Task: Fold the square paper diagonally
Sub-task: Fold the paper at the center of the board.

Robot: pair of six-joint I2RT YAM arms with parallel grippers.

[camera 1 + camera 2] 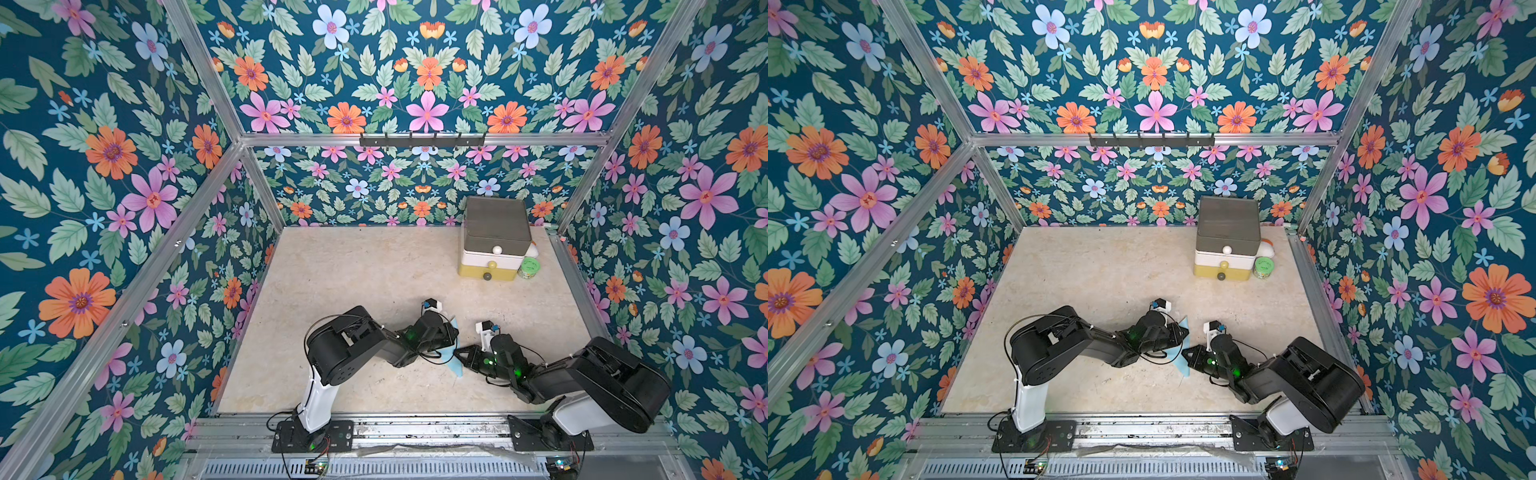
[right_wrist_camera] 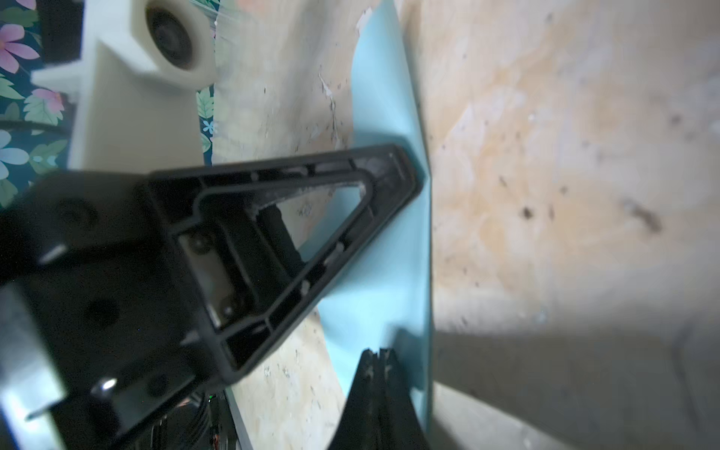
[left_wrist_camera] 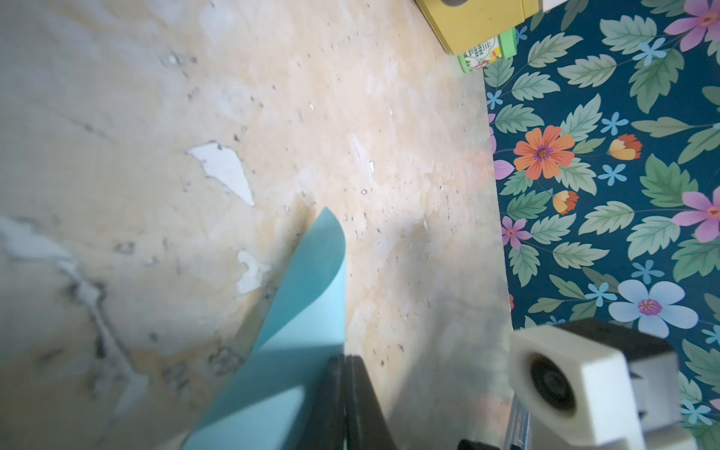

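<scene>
The square paper (image 1: 452,365) (image 1: 1180,365) is a light sky-blue sheet near the front middle of the table, between my two grippers and partly hidden by them. My left gripper (image 1: 456,332) (image 3: 345,358) is shut on one edge of it. In the left wrist view the paper (image 3: 311,292) curls up and away from the closed jaws. My right gripper (image 1: 457,353) (image 2: 377,352) is shut, with its tips lying against the sheet (image 2: 385,97). The right wrist view shows one of the left gripper's fingers (image 2: 405,167) touching the paper further along.
A stack of grey, white and yellow drawers (image 1: 494,241) stands at the back right, with a green tin (image 1: 530,268) beside it. Floral walls close in the table on three sides. The two wrists are very close together.
</scene>
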